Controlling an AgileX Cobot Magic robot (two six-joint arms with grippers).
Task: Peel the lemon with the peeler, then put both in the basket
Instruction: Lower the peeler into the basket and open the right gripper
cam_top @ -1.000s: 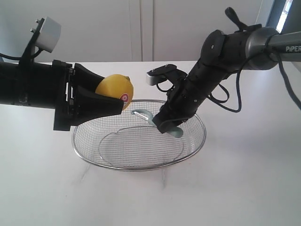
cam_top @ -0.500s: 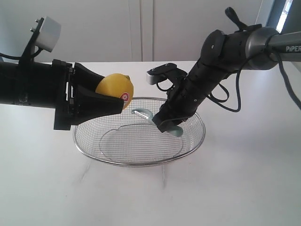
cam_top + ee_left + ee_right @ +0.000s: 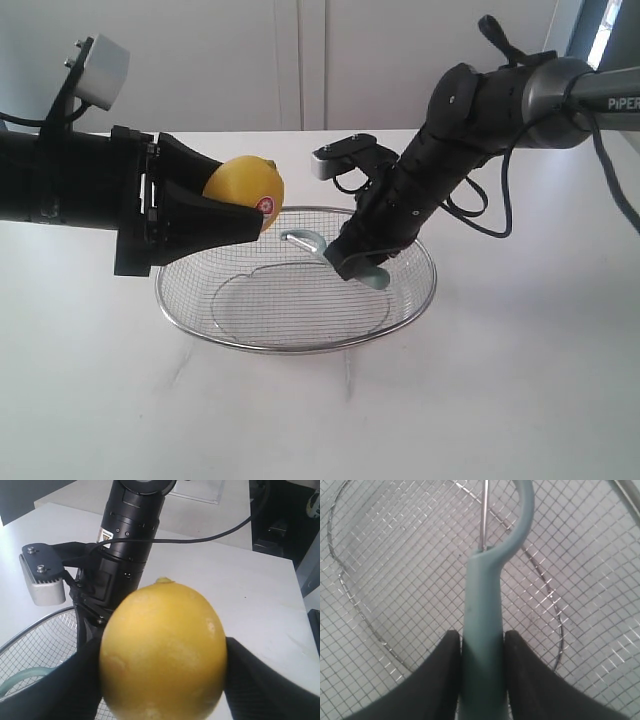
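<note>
Barely anything moves since the earlier frames: both arms hold their poses, and only the basket's (image 3: pixel 300 350) near rim sits a touch higher.

Exterior view: the left end effector (image 3: pixel 240 205) clamps the lemon (image 3: pixel 243 190) in the air over the basket's 10 o'clock rim, apparently ready to drop it in. A red-and-white sticker (image 3: pixel 266 206) faces the camera, its print too small to read. The right end effector (image 3: pixel 355 265) dips inside the basket, closed on the peeler (image 3: pixel 303 240), whose looped head points toward 10 o'clock; this looks like a placing move. "PiPER" (image 3: pixel 620 102) is legible on the right arm. The basket rests on the white surface (image 3: pixel 500 400).

Left wrist view: the lemon (image 3: pixel 162 652) fills the frame between dark fingers (image 3: pixel 260 680), its visible rind unbroken. The basket (image 3: pixel 35 640) shows at 8 o'clock of the lemon. A small label (image 3: pixel 106 534) on the right arm is unreadable.

Right wrist view: two black fingers (image 3: pixel 437 680) pinch the peeler's (image 3: pixel 482 630) thick handle from both sides, its thin blade (image 3: pixel 484 515) at 12 o'clock, over the basket's mesh (image 3: pixel 395 555). Whether the peeler touches the mesh cannot be told.
</note>
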